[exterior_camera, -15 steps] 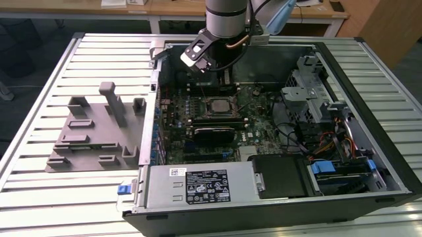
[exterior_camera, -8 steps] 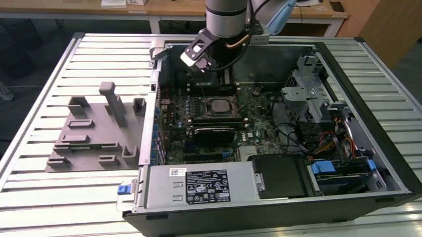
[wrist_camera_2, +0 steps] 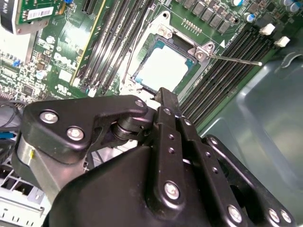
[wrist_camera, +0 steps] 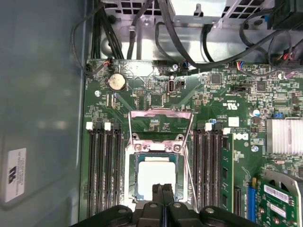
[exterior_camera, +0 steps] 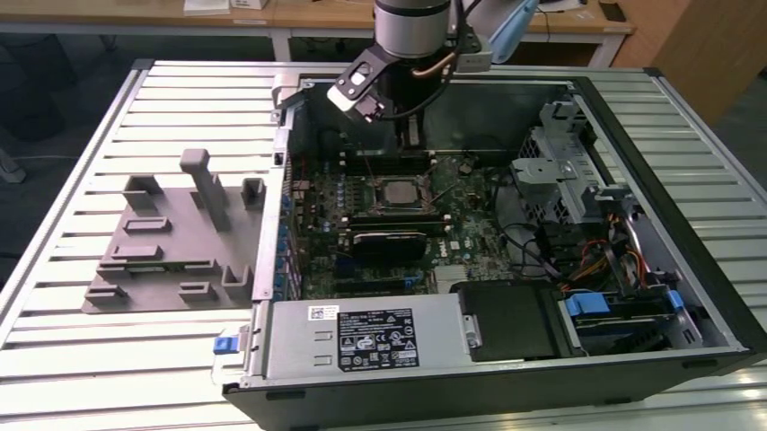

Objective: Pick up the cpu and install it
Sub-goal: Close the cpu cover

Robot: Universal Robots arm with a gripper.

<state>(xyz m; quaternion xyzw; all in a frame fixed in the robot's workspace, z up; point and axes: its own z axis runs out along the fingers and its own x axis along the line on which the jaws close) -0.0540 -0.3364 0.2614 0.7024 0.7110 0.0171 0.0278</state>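
Printed labels sit on the power supply [exterior_camera: 294, 346] and the case wall [wrist_camera: 42, 118], their print seemingly unreadable.

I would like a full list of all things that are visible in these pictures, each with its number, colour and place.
table: one, pale slatted metal, under everything.
case: one, black, open, on the table.
motherboard: one, green, inside the case.
cpu: one, pale silver, lying in the motherboard's socket.
load plate: one, silver, swung open beside the cpu.
coin battery: one, silver, on the motherboard.
power supply: one, grey, at the case's near end in the exterior view.
holder fixture: one, grey, on the table, at the exterior view's left of the case.
arm: one, grey, above the case.
gripper: one, black, shut, over the cpu.
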